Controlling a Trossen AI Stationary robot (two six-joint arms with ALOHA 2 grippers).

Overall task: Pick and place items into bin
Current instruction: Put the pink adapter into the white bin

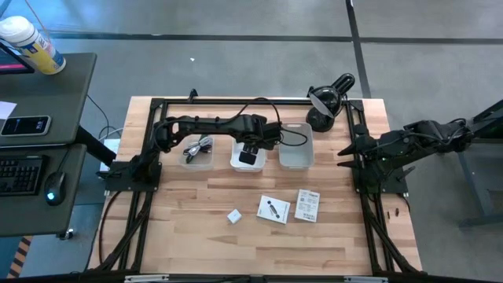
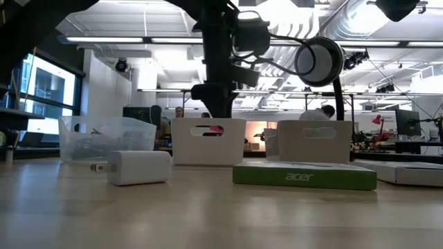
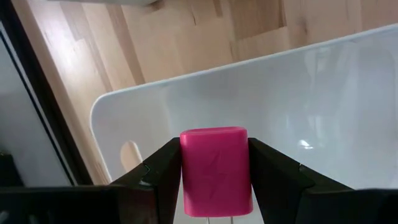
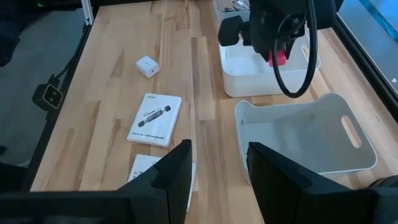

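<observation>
My left gripper (image 1: pixel 250 151) is over the middle white bin (image 1: pixel 236 163), shut on a small pink block (image 3: pixel 216 171), with the bin's white inside (image 3: pixel 323 106) behind it. The block also shows from the right wrist view (image 4: pixel 280 57) and through the bin's handle slot (image 2: pixel 216 128). On the table lie a small white cube (image 1: pixel 233 216) and two white printed cards (image 1: pixel 273 208) (image 1: pixel 308 205), flat on the wood. A clear bin (image 1: pixel 196 153) holds a silvery piece and dark cable. My right gripper (image 4: pixel 217 180) is open at the table's right side (image 1: pixel 346 149). My left gripper pinches the pink block between its two fingers (image 3: pixel 163 177), one on each of two opposite side faces (image 3: pixel 186 174). It comes from above, pointing down into the middle white bin. The block is lifted clear of the bin floor.
A second white bin (image 1: pixel 295 148) stands right of the middle one, with a bare floor (image 4: pixel 292 140). A black lamp-like stand (image 1: pixel 326 102) sits at the far right corner. A black frame (image 1: pixel 149 157) runs along the table's sides. Bare wood lies near the cards.
</observation>
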